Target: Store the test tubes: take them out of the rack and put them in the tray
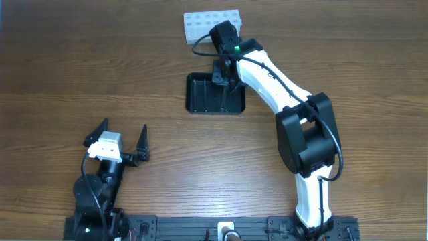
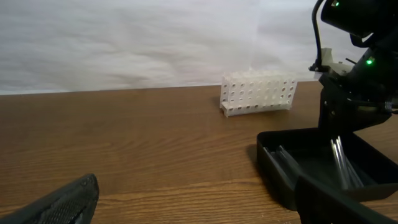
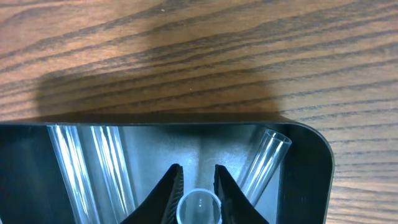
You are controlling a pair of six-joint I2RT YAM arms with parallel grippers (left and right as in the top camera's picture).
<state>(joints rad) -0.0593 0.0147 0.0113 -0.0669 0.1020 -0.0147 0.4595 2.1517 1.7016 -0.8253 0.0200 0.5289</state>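
The right claw (image 3: 198, 177) is clamped on a test tube (image 3: 199, 208) over the black tray (image 3: 311, 155), with three other tubes (image 3: 109, 174) lying beside it. The rack (image 1: 200, 27) stands just beyond this claw; the left claw (image 1: 124, 130) is spread apart.

Desk (image 1: 100, 67): brown wood-grain top. Carries one white rack (image 1: 199, 27) near the far edge and one black tray (image 1: 190, 94) just in front, not touching it.
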